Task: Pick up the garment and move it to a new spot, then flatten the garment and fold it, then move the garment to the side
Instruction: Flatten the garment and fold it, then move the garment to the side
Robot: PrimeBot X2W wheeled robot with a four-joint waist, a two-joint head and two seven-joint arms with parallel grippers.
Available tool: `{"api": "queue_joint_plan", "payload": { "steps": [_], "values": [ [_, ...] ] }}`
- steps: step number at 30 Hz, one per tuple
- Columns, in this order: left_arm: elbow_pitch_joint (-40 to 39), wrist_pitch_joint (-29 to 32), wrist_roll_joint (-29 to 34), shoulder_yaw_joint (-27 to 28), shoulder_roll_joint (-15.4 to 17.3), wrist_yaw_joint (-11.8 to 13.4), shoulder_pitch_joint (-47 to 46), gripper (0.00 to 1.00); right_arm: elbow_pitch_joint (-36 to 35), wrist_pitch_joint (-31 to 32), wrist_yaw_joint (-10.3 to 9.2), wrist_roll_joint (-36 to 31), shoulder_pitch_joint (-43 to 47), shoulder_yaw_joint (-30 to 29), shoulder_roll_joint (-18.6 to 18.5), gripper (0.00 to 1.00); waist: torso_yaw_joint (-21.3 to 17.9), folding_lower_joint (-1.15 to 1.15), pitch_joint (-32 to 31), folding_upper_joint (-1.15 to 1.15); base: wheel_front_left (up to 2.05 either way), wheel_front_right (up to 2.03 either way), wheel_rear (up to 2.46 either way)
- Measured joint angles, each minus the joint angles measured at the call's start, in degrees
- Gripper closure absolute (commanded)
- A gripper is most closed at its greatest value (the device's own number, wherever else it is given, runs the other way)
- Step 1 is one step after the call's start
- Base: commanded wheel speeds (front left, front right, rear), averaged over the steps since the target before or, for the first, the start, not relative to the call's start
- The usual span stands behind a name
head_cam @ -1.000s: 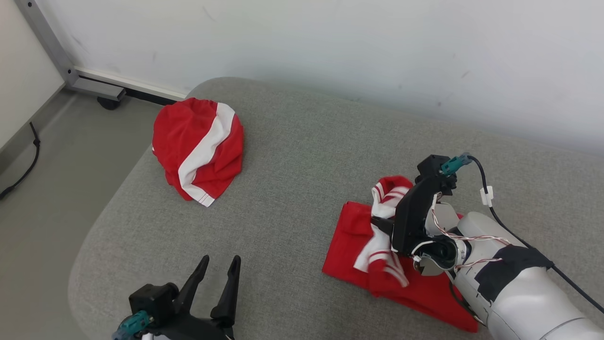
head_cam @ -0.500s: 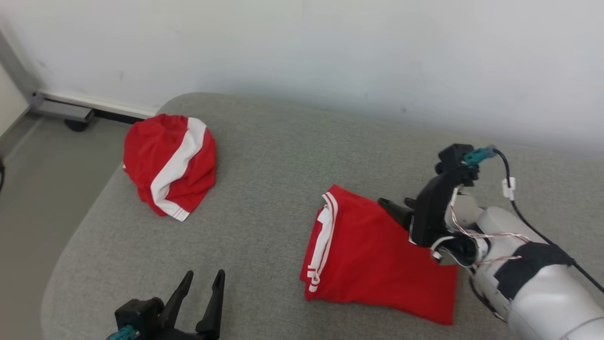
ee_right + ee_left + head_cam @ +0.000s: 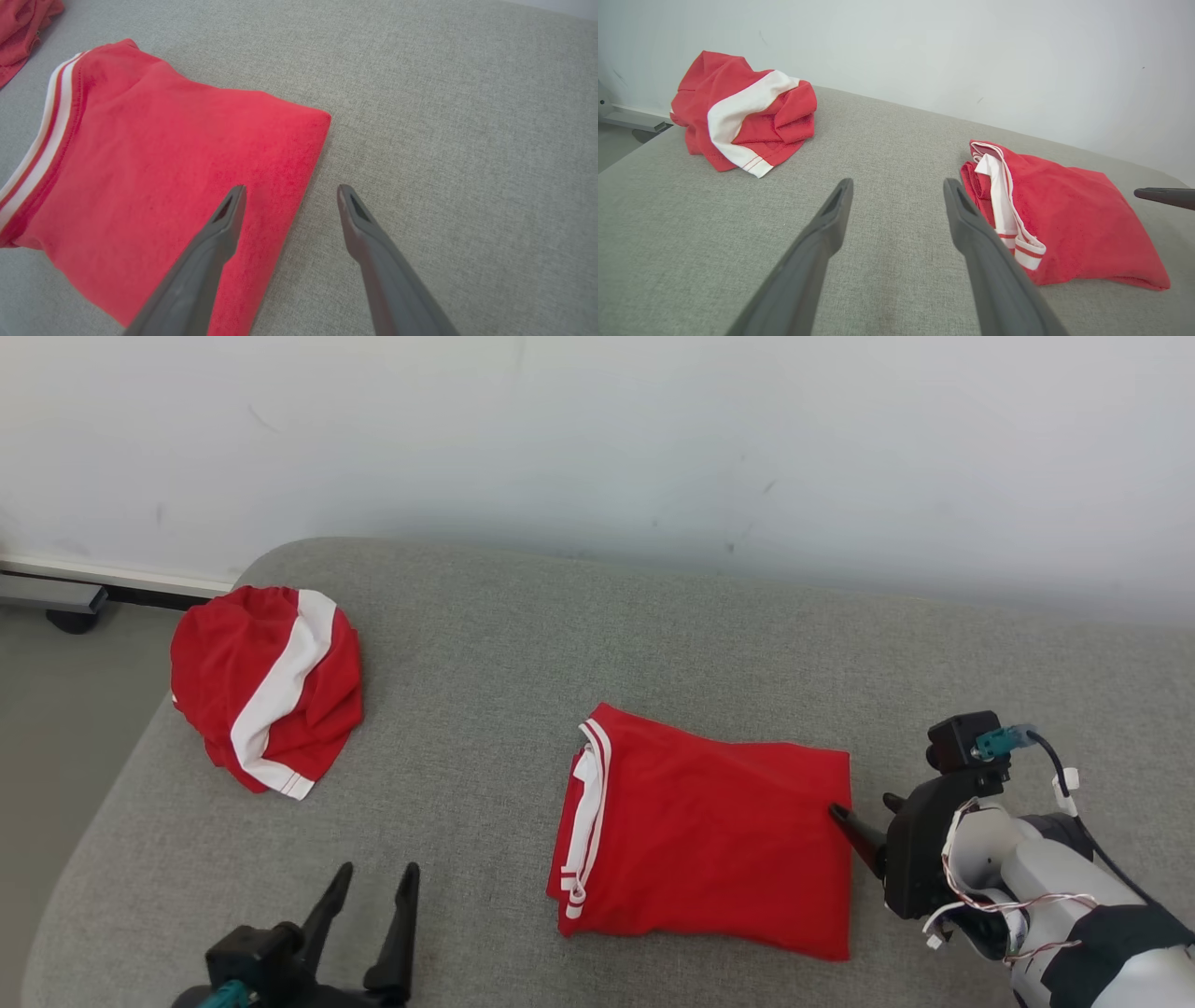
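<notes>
The garment (image 3: 709, 840) is red with white stripes at its left edge and lies folded in a flat rectangle on the grey padded surface (image 3: 560, 644). My right gripper (image 3: 864, 807) stands open at the garment's right edge, one finger over the cloth and one over bare padding, holding nothing. The right wrist view has the garment (image 3: 163, 168) under and left of the right gripper (image 3: 290, 189). My left gripper (image 3: 376, 870) is open and empty near the front edge, left of the garment. In the left wrist view, the left gripper (image 3: 897, 182) points past the garment (image 3: 1064, 219).
A second red and white garment (image 3: 266, 686) lies crumpled at the surface's far left corner, also visible as a crumpled heap (image 3: 742, 116). A pale wall runs behind the surface. Floor (image 3: 56, 709) and a metal frame foot (image 3: 47, 593) lie beyond the left edge.
The right gripper let go of the bunched garment, which now lies folded flat, and drew back to its right edge. The head camera turned, shifting the whole picture left.
</notes>
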Motion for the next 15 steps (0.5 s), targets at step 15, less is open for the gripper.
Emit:
{"api": "queue_joint_plan", "payload": {
  "steps": [15],
  "values": [
    [-2.47, 0.0, 2.02, 2.19, 1.77, 1.91, -0.01, 0.0, -1.35, -1.63, -3.04, 0.35, 2.43, -0.54, 1.03, 0.0, 0.61, 0.0, -0.16, 0.0, 0.0, 0.0, 0.0]
  ]
}}
